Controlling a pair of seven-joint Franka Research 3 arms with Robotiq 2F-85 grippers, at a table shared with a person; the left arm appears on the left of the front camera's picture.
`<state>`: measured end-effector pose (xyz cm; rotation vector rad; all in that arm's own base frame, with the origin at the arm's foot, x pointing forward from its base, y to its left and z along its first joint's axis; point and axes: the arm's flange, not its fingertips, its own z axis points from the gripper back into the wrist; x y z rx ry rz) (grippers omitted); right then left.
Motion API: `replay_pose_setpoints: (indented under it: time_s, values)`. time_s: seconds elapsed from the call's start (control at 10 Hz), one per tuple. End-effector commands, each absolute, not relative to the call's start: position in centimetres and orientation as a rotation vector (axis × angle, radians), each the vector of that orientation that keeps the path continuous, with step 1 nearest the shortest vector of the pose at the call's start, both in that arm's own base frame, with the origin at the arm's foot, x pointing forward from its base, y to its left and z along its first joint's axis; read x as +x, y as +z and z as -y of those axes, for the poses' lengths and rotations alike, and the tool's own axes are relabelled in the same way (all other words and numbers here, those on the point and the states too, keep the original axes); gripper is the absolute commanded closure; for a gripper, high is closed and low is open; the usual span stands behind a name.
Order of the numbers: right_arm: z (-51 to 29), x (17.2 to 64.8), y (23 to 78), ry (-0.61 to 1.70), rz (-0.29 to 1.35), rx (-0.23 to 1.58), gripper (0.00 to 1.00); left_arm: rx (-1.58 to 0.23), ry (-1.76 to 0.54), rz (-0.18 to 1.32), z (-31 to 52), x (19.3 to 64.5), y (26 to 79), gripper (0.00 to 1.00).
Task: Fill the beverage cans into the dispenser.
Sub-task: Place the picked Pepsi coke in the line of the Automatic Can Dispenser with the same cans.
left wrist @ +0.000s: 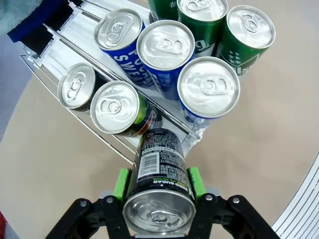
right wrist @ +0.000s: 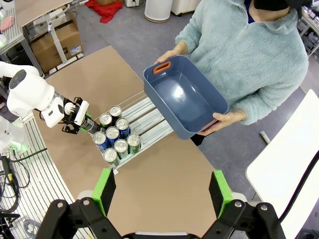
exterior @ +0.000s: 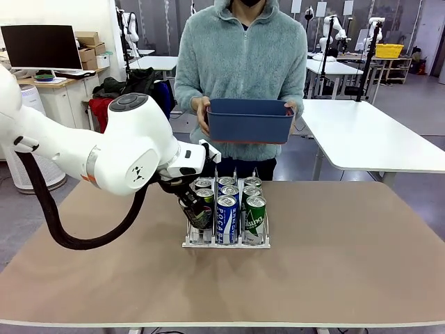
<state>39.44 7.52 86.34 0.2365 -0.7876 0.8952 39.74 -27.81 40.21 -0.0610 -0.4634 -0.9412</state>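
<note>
My left gripper (left wrist: 158, 199) has its jaws clenched on a dark can (left wrist: 159, 184), the green pads (left wrist: 121, 184) pressed against its sides just below the silver top. The can is tilted, its base pointing toward the near end of the dispenser (left wrist: 55, 42), at the mouth of the outer lane where two other dark cans (left wrist: 117, 107) already stand one behind the other. From the front I see the same dark can (exterior: 197, 209) leaning at the left lane of the dispenser (exterior: 226, 242), with my left gripper (exterior: 188, 198) on it and the arm coming in from the left side.

The middle lane holds blue-and-white cans (left wrist: 208, 89) in a row, and the far lane holds green cans (left wrist: 246, 32). In the front view the blue-and-white cans (exterior: 227, 209) sit in the centre and the green cans (exterior: 255, 212) on the right, all upright with silver tops.

My right gripper (right wrist: 162, 191) is up high over the tabletop (right wrist: 164, 174), jaws released wide with nothing between the green pads. Below it I can make out the dispenser (right wrist: 144, 119) with its cans, near the far edge.

Across the tabletop (exterior: 334, 257), a person holds a dark blue bin (exterior: 250, 120) in both hands at waist height; from the right wrist camera the bin (right wrist: 184, 99) looks empty inside.
</note>
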Motion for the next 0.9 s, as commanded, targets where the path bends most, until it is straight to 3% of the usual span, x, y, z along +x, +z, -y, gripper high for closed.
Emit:
replay_pose_setpoints:
  time_s: [0.0, 0.6, 0.7, 0.8]
  values:
    - [-7.6, 39.4, 86.3, 0.883, 0.786, 0.241, 0.00, -0.094, -0.957, 0.470, 28.2, 41.9, 40.0, 0.42]
    - [-7.6, 39.4, 86.3, 0.883, 0.786, 0.241, 0.00, -0.113, -0.952, 0.304, 29.9, 42.7, 37.9, 0.42]
    - [-7.6, 39.4, 86.3, 0.883, 0.786, 0.241, 0.00, -0.107, -0.948, 0.293, 29.9, 42.7, 37.9, 0.22]
    - [-7.6, 39.4, 86.3, 0.883, 0.786, 0.241, 0.00, -0.120, -0.934, 0.282, 29.7, 42.7, 38.0, 0.22]
